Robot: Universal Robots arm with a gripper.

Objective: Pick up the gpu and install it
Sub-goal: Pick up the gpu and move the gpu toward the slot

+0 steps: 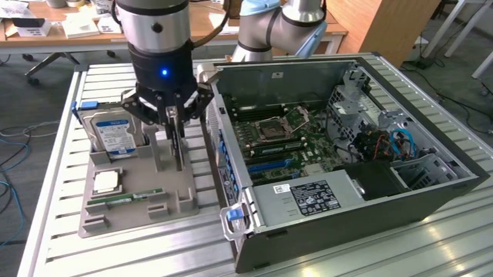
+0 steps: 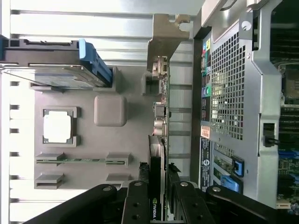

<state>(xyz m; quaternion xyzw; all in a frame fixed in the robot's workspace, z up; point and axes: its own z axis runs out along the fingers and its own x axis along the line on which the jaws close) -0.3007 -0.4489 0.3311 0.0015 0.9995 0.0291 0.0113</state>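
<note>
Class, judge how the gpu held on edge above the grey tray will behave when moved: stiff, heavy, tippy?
Probably stiff: the gpu is a flat board with a metal bracket. Thin and held on edge, it would likely tip if set down unsupported.

gpu (image 1: pixel 178 153) | thin dark card, silvery bracket at one end | held upright in gripper | left-centre of exterior view, above tray (image 1: pixel 131 193)
</note>
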